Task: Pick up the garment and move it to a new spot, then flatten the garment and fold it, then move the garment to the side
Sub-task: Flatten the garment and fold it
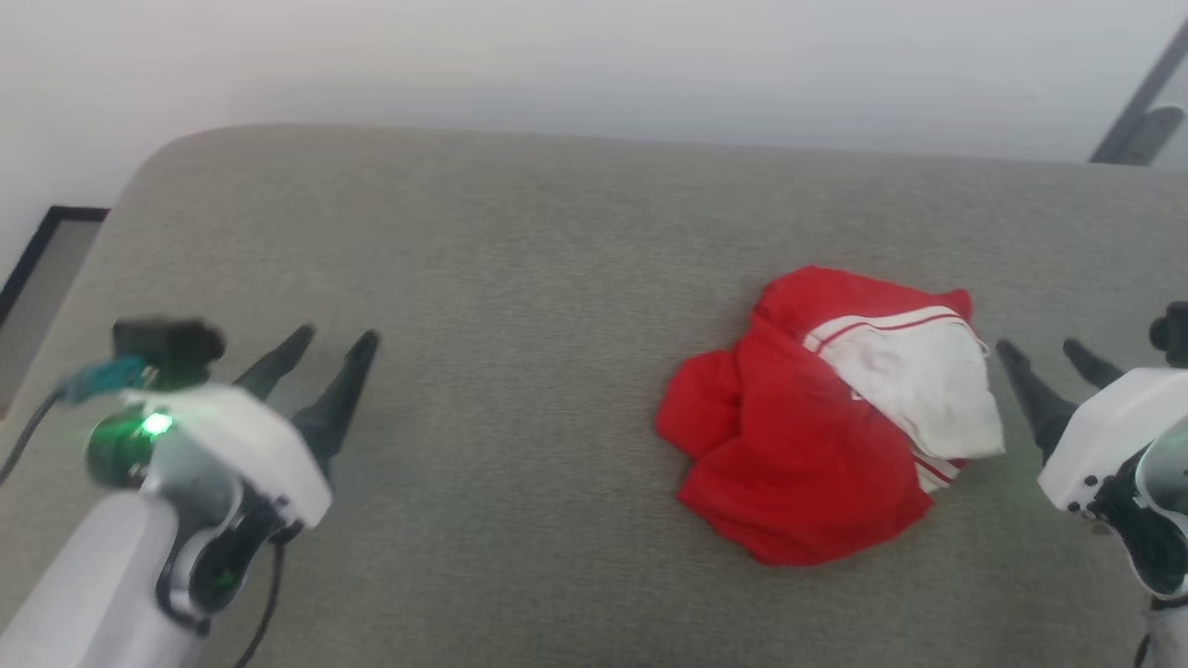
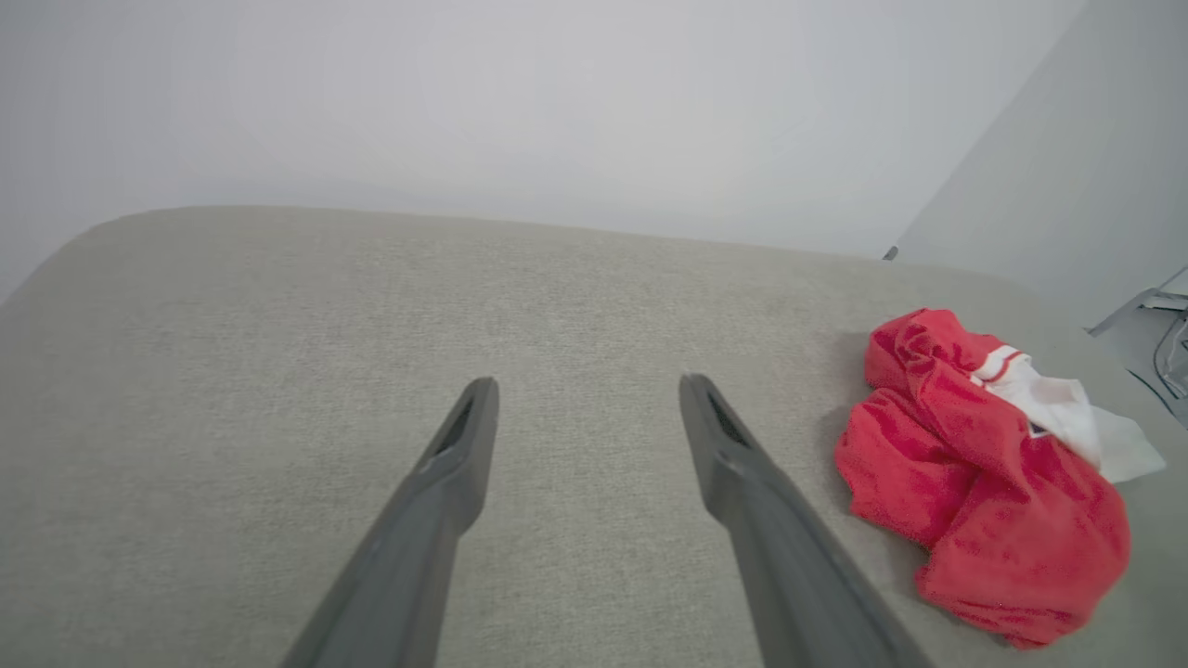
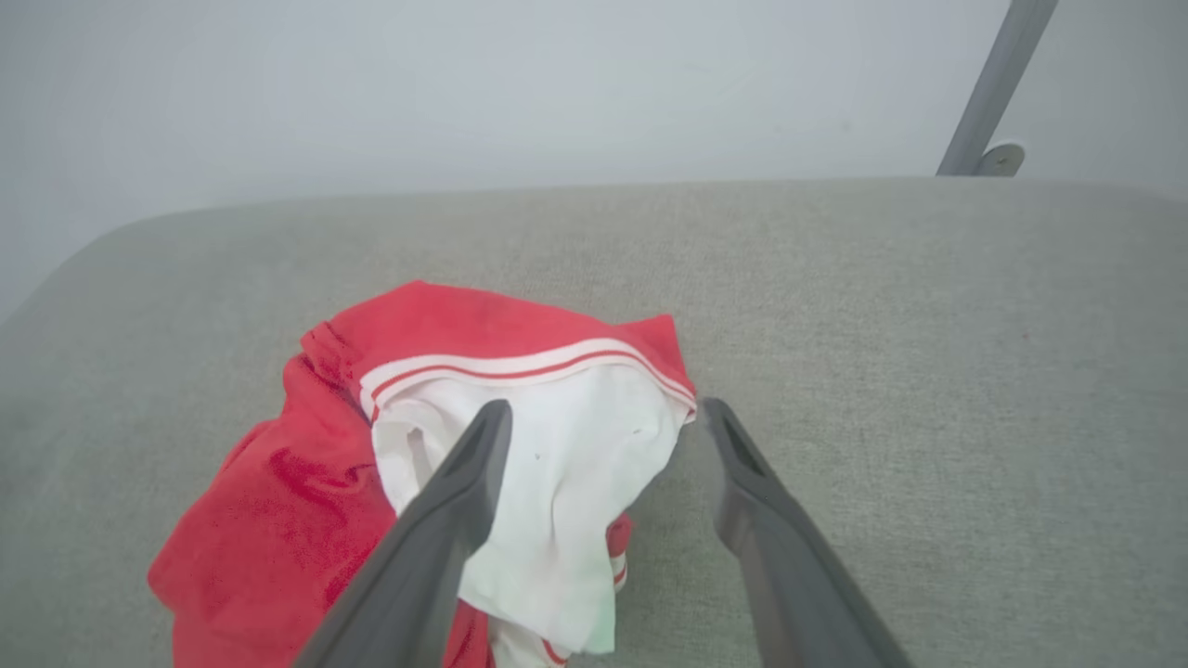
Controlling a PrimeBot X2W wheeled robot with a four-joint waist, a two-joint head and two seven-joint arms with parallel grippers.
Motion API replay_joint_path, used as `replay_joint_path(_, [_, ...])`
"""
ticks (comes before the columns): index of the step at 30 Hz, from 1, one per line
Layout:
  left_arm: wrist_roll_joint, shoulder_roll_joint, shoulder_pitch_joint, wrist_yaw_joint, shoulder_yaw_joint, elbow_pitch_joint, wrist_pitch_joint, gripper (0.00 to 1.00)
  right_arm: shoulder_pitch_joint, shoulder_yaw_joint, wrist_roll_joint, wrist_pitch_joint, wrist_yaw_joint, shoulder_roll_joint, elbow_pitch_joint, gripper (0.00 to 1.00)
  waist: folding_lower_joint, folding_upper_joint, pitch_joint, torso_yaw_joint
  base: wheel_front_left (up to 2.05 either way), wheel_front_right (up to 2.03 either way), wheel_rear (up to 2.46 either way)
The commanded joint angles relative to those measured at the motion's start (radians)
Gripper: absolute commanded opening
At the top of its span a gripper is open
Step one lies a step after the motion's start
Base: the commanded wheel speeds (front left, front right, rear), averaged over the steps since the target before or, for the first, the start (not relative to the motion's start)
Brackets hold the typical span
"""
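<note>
Two open grippers and one crumpled garment [image 1: 817, 427] on a grey cushion [image 1: 483, 260].
The garment lies bunched on the right part of the cushion. It is mostly red cloth, with a white sleeve and red-and-white striped trim turned up on top. The right gripper [image 1: 1039, 348] is just beside the sleeve side, with its fingers spread apart and holding nothing. In the right wrist view one finger stands in front of the white sleeve, and I cannot tell if it touches. The left gripper [image 1: 334, 336] is well apart from the garment, over bare cushion, fingers also spread and empty.
</note>
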Motion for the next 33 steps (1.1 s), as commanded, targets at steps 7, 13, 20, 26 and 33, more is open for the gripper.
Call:
replay_joint_path(7, [0.006, 0.003, -0.145, -0.007, -0.090, -0.060, 0.203, 1.00, -0.024, -0.027, -0.087, -0.271, 0.000, 0.048, 0.006, 1.00, -0.0001, 0.0000, 0.017, -0.098, 0.00, 0.00, 0.00])
replay_joint_path(13, [-0.001, -0.015, -0.236, -0.032, -0.145, -0.050, 0.298, 1.00, -0.066, -0.062, -0.178, -0.403, 0.000, 0.105, 0.051, 1.00, -0.0001, 0.0000, 0.052, -0.184, 0.00, 0.00, 0.00])
replay_joint_path(20, [-0.021, -0.042, -0.310, -0.063, -0.218, 0.008, 0.399, 1.00, -0.108, -0.061, -0.218, -0.443, 0.000, 0.149, 0.102, 1.00, -0.0001, 0.0000, 0.102, -0.260, 0.00, 0.00, 0.00])
replay_joint_path(26, [-0.040, -0.060, -0.349, -0.072, -0.275, 0.079, 0.493, 1.00, -0.125, -0.082, -0.233, -0.445, 0.000, 0.161, 0.138, 1.00, -0.0001, 0.0000, 0.137, -0.293, 0.00, 0.00, 0.00])
replay_joint_path(33, [-0.020, -0.083, -0.371, -0.078, -0.334, 0.179, 0.540, 1.00, -0.144, -0.092, -0.246, -0.461, 0.000, 0.177, 0.164, 1.00, -0.0001, 0.0000, 0.179, -0.317, 0.00, 0.00, 0.00])
